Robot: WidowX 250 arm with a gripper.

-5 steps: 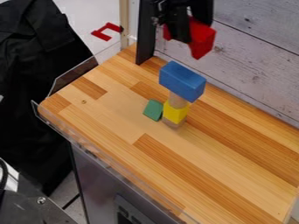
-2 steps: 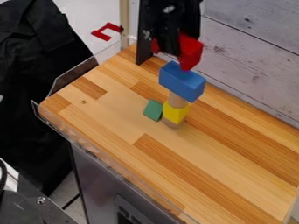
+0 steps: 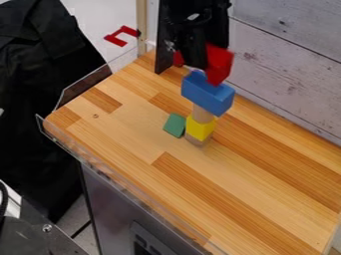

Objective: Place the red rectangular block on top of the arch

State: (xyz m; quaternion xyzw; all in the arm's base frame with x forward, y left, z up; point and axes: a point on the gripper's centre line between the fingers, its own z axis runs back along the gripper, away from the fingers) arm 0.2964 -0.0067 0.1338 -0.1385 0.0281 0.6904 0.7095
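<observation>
Black upright post (image 3: 164, 52) at counter's (image 3: 266, 194) back edge. Green block (image 3: 174, 125) next, tilted, just beside tower. Tower, bottom up: tan piece (image 3: 198, 141), yellow block (image 3: 200, 129), tan cylinder (image 3: 202, 114), blue block (image 3: 207, 93). Hand (image 3: 198, 63) above that, closed only as far as red block (image 3: 220, 63) allows, gripping it; can't tell if red touches blue. Whitewashed plank wall (image 3: 289, 64) far right.
</observation>
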